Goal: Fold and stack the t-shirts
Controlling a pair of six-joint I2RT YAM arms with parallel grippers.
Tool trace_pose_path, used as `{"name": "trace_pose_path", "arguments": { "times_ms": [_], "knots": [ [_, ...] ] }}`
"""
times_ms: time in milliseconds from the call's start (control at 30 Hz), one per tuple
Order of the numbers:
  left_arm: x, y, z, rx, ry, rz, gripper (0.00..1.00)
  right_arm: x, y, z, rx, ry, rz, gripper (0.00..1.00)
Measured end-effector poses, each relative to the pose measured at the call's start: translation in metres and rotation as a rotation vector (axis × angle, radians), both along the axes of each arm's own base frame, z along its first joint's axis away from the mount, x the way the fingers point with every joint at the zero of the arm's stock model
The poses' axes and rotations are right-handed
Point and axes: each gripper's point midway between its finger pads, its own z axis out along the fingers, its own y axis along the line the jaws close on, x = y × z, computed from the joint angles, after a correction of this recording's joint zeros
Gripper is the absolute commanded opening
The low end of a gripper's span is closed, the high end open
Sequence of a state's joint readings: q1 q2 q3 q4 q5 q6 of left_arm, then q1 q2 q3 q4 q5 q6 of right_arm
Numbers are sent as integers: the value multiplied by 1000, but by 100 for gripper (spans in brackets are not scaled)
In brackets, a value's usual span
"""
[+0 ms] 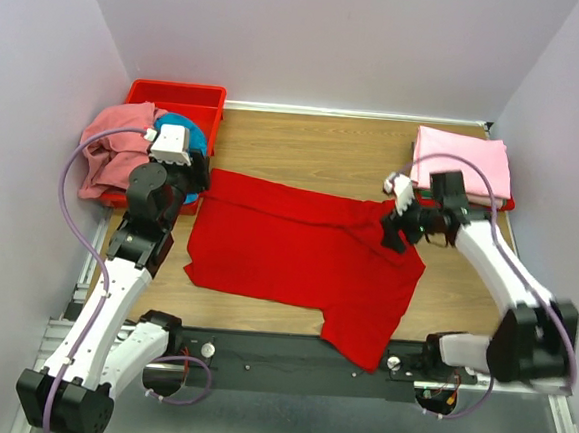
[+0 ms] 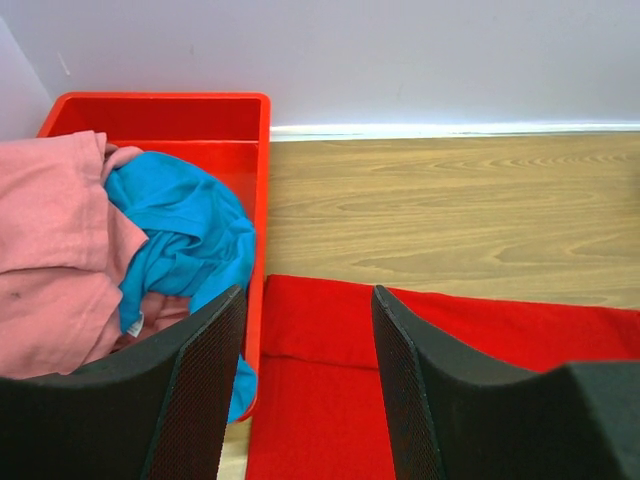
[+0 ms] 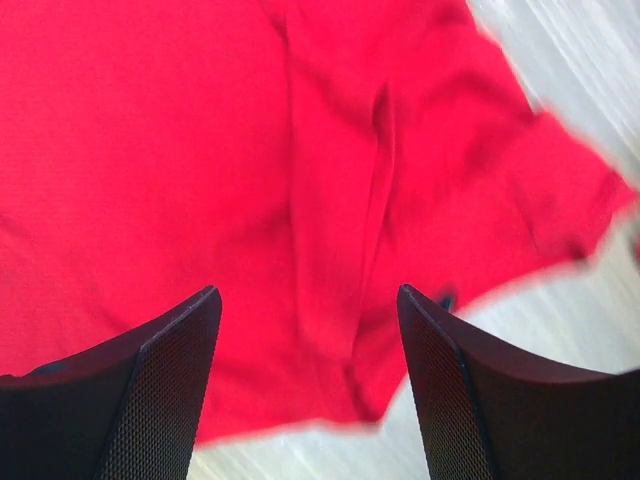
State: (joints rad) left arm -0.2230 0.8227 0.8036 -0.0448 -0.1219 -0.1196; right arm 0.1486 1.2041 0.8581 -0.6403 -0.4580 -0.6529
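A bright red t-shirt (image 1: 296, 257) lies spread flat across the middle of the table, one corner hanging toward the front edge. My right gripper (image 1: 393, 235) hovers open over its right edge; in the right wrist view the open gripper (image 3: 308, 295) has nothing between its fingers and the red cloth (image 3: 200, 150) lies below. My left gripper (image 1: 194, 177) stands open over the shirt's left edge (image 2: 330, 400), next to the bin; the left gripper (image 2: 308, 300) holds nothing. A folded light pink t-shirt (image 1: 461, 162) tops a stack at the back right.
A rigid red bin (image 1: 183, 98) stands at the back left, holding a crumpled salmon pink shirt (image 1: 114, 148) and a teal blue shirt (image 2: 185, 235). Its red wall (image 2: 258, 230) is just left of my left fingers. Walls close in the table on three sides.
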Motion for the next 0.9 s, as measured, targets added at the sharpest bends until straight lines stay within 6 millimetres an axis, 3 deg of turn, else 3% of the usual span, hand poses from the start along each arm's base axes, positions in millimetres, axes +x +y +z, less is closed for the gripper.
{"name": "trace_pose_path", "arguments": {
  "times_ms": [100, 200, 367, 533, 700, 733, 767, 833, 900],
  "knots": [
    [1, -2, -2, 0, 5, -10, 61, 38, 20, -1, 73, 72, 14, 77],
    [2, -5, -4, 1, 11, -22, 61, 62, 32, -23, 112, 173, 8, 77],
    [3, -7, -3, 0, 8, -32, 61, 85, 39, -52, 126, 273, -14, 75],
    [4, -8, -4, 1, 11, -40, 61, 92, 43, -57, 128, 286, -10, 71],
    [6, -11, -8, 3, 23, -50, 61, 87, 50, -62, 131, 312, 3, 54],
    [6, -11, -8, 2, 23, -51, 61, 86, 51, -64, 130, 316, 8, 46],
    [6, -11, -8, 3, 23, -51, 61, 84, 53, -65, 131, 325, 13, 27],
    [6, -11, -8, 2, 23, -52, 61, 84, 55, -66, 131, 325, 21, 8],
    [6, -11, -8, 2, 23, -53, 61, 82, 58, -65, 132, 329, 23, 3]
  ]
}}
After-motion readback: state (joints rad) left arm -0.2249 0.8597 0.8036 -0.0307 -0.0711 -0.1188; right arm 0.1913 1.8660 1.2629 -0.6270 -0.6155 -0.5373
